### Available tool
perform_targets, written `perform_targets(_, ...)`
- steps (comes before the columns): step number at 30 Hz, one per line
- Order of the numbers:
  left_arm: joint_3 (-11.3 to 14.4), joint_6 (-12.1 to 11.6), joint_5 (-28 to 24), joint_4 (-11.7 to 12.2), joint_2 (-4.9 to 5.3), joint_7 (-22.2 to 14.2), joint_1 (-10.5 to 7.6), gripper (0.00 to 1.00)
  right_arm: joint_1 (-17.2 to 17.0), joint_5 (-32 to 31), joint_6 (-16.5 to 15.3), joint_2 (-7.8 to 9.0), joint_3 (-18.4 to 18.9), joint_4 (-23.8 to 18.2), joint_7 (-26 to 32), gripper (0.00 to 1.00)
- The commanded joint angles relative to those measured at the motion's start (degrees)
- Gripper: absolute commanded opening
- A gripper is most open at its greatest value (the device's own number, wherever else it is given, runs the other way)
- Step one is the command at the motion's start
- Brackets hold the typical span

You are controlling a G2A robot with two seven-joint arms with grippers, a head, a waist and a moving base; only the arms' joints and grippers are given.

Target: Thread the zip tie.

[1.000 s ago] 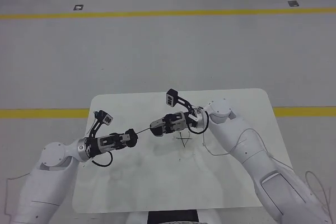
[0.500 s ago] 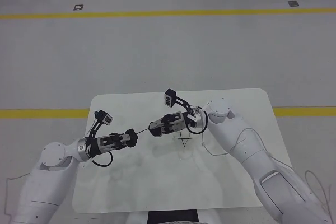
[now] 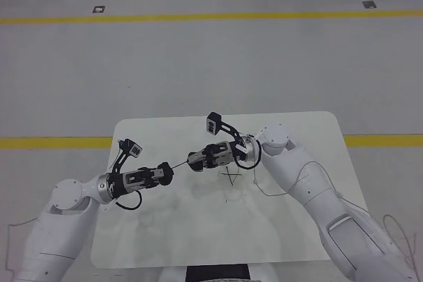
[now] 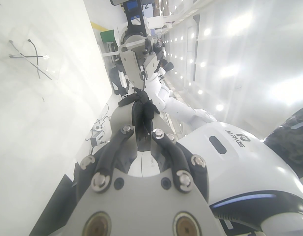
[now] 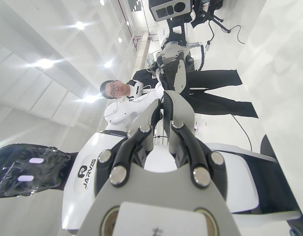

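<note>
The zip tie (image 3: pixel 180 166) is black, the table (image 3: pixel 197 233) white.

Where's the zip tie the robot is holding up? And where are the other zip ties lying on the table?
held zip tie (image 3: pixel 180 166): top view, middle of the thin strap.
other zip ties (image 4: pixel 37 66): left wrist view, the spot where two of them cross.

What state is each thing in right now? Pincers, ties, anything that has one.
zip tie: held above the table, stretched straight between both pincers, no loop seen.
left pincer: shut on one end of the zip tie.
right pincer: shut on the other end.
spare zip ties: loose, lying crossed on the table, unlooped.
</note>
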Motion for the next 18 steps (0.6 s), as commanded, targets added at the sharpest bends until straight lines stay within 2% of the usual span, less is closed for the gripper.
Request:
perform_targets(1,0.0,0.0,0.0,0.0,0.0,0.0,0.0,0.0,-0.05,-0.05,0.05,0.0,0.03,-0.04,-0.02,0.0)
perform_targets(9,0.0,0.0,0.0,0.0,0.0,0.0,0.0,0.0,-0.38,-0.11,0.04,-0.01,0.21,-0.39,-0.47,0.0)
perform_targets(10,0.0,0.0,0.0,0.0,0.0,0.0,0.0,0.03,-0.41,-0.13,0.04,-0.01,0.23,-0.42,-0.5,0.0)
perform_targets(11,0.0,0.0,0.0,0.0,0.0,0.0,0.0,0.6,-0.45,-0.15,0.02,0.0,0.29,-0.44,-0.68,0.0)
perform_targets(12,0.22,0.21,-0.11,-0.19,-0.04,0.56,-0.01,1.0,-0.53,-0.1,-0.04,0.0,0.41,-0.39,-1.08,0.0)
perform_targets(15,0.55,-0.04,-0.08,-0.91,-0.06,2.45,0.03,1.0,-0.77,-0.09,0.09,0.04,0.69,-0.35,-2.01,0.0)
perform_targets(18,0.6,-0.67,-0.69,-1.09,-0.03,2.84,0.08,1.0,-1.07,0.15,0.21,0.07,0.92,-0.5,-2.61,0.0)
